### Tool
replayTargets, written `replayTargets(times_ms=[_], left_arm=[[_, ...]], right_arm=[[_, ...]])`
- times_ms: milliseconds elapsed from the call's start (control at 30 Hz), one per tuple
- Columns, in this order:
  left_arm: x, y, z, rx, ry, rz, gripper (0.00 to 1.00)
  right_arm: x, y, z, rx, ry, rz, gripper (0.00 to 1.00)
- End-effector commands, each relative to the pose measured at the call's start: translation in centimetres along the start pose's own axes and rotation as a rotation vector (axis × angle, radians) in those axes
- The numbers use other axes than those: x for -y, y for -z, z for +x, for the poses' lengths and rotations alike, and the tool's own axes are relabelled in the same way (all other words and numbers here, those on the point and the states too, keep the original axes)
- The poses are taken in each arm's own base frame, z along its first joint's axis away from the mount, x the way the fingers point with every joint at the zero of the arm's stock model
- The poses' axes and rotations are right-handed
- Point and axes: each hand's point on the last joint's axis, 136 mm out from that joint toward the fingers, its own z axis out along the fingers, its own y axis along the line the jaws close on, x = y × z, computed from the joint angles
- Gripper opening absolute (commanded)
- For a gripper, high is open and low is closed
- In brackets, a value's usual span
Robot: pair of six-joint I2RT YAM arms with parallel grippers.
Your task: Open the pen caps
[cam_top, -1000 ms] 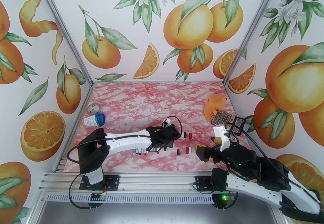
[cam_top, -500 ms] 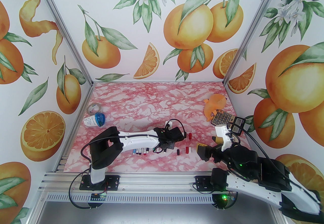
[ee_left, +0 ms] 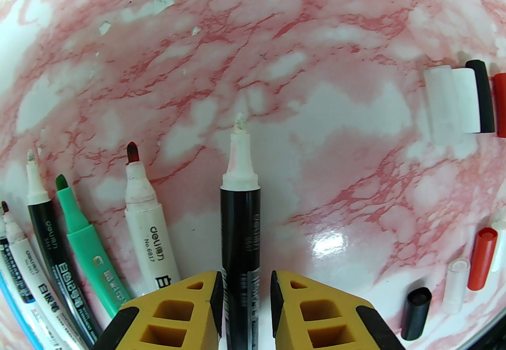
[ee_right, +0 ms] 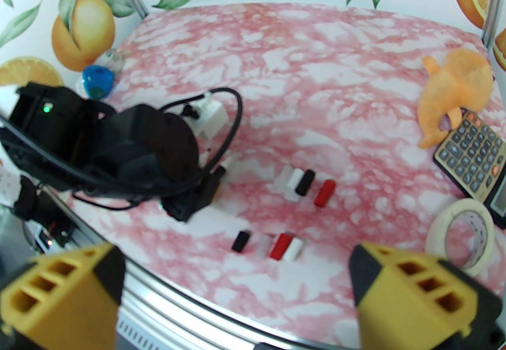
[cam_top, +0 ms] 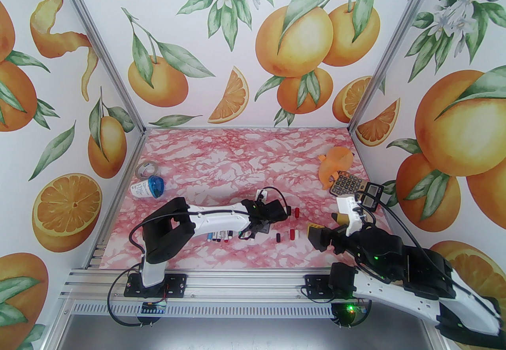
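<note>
Several uncapped pens (ee_left: 144, 222) lie side by side at the left, tips pointing away; from above they form a short row (cam_top: 219, 237). My left gripper (ee_left: 245, 281) straddles a black-barrelled pen (ee_left: 240, 230) with a bare white tip, and a narrow gap shows at the right finger (ee_left: 316, 309). The pen caps lie loose in two rows: the far row (ee_right: 305, 181) in white, black and red, the near row (ee_right: 281, 245) in black, clear, red and white. My right gripper (ee_right: 237, 273) hangs wide open above the near table edge with nothing between its fingers.
A tape roll (cam_top: 147, 170) and a blue-lidded white pot (cam_top: 148, 187) sit at the far left. An orange soft toy (cam_top: 336, 164), a calculator (cam_top: 348, 183) and a masking tape roll (ee_right: 462, 234) crowd the right side. Printed walls close three sides.
The left arm's elbow swung right and its gripper settled low by the pen row. Its jaws have parted slightly from the black pen. The right arm barely moved.
</note>
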Motion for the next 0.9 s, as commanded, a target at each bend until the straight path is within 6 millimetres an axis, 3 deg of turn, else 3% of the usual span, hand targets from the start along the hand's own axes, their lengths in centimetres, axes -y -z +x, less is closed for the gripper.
replayTargets(times_ms=[0, 500, 867], left_arm=[[-0.3, -0.1, -0.3, 0.013, -0.005, -0.036, 0.27], [-0.6, -0.3, -0.1, 0.003, -0.021, -0.058, 0.25], [-1.2, 1.6, -1.8, 0.053, -0.011, -0.051, 0.25]], right_arm=[[0.6, 0.1, 0.1, 0.005, -0.001, 0.025, 1.0], [0.6, 0.0, 0.1, 0.005, -0.001, 0.027, 1.0], [0.8, 0.1, 0.1, 0.008, -0.005, 0.035, 1.0]])
